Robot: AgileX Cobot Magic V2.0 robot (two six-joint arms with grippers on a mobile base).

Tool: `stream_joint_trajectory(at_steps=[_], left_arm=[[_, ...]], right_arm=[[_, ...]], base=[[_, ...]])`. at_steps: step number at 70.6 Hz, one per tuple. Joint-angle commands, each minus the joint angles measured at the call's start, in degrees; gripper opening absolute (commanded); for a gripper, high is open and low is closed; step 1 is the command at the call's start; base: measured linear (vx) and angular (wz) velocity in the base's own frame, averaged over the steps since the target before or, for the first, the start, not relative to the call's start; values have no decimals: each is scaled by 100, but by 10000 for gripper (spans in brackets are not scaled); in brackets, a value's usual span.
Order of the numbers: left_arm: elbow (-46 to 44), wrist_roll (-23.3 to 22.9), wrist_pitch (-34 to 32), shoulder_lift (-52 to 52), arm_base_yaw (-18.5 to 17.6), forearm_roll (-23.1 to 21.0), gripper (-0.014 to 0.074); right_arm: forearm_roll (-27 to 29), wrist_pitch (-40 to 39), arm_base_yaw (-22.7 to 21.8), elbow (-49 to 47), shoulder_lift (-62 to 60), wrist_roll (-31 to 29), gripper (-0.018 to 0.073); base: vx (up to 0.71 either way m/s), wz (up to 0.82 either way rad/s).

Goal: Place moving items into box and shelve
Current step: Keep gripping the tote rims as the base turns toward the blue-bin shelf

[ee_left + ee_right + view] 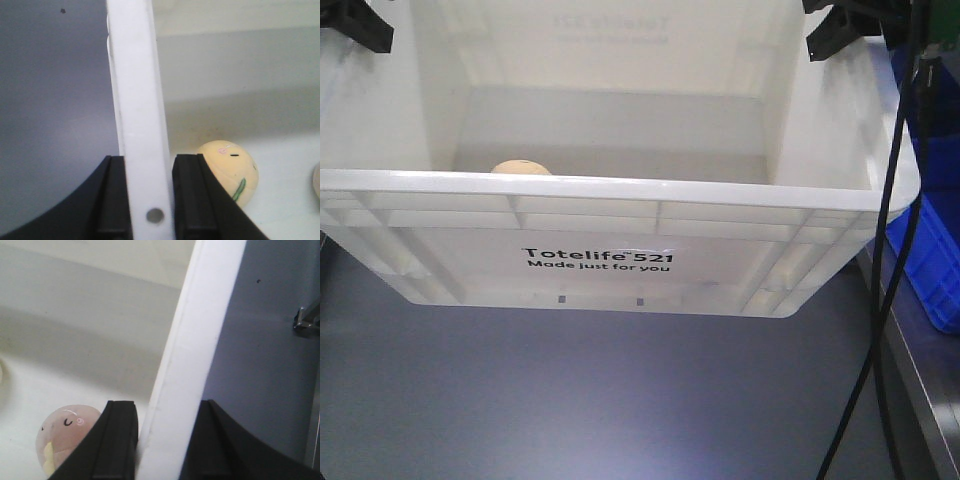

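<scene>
The box (620,215), a large white crate printed "Totelife 521", fills the front view and is held at both ends. My left gripper (148,165) is shut on its left rim (137,100), one finger inside and one outside; it shows as black jaws at the top left (360,25). My right gripper (167,410) is shut the same way on the right rim (200,330), seen at the top right (835,30). Inside lie moving items: a cream one with a green ridge (227,170), also peeking over the near rim (520,167), and a tan-pink one with a yellow ridge (62,437).
A blue bin (930,260) stands to the right of the box. A black cable (880,250) hangs down in front of it. Grey surface (570,400) lies below the box, with a metal edge (920,400) at the right. A metal bracket (305,320) shows outside the right rim.
</scene>
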Motion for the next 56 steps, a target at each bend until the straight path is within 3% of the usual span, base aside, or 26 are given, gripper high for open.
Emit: stream_joint_trajectory(at_steps=[1,56], left_arm=[[-252,7,-456,-280,-23,-67,-17],[-252,7,-456,-280,-23,-67,-17]], right_arm=[[206,-114,12,-266,-307,-199,-12],[206,-114,12,-266,-307,-199,-12]], base=[[42,-18],[41,-6]])
